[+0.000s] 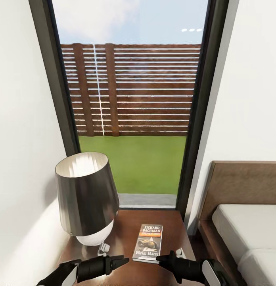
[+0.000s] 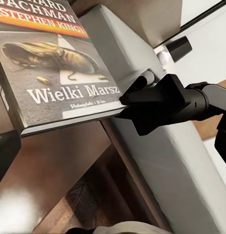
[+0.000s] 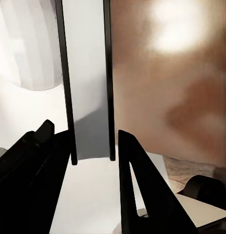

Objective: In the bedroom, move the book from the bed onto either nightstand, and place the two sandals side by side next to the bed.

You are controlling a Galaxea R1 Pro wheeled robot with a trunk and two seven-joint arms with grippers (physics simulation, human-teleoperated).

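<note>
We see the book (image 1: 148, 243) held in the right gripper above the nightstand (image 1: 126, 234), right of the lamp (image 1: 87, 197). Window (image 1: 132, 99) directly behind the nightstand, fence (image 1: 134, 89) and lawn (image 1: 134, 163) beyond it. Bed (image 1: 249, 226) just right of the nightstand, headboard (image 1: 243, 182) toward the window wall. Both grippers sit at the nightstand's near edge: left gripper (image 1: 120, 262) before the lamp, right gripper (image 1: 163, 259) at the book's near end, holding it.

dark-cover paperback book (image 1: 148, 243): white lettering, orange strip; reddish-brown wooden nightstand surface (image 1: 126, 234); glossy dark lamp shade (image 1: 86, 194); black grippers.
</note>
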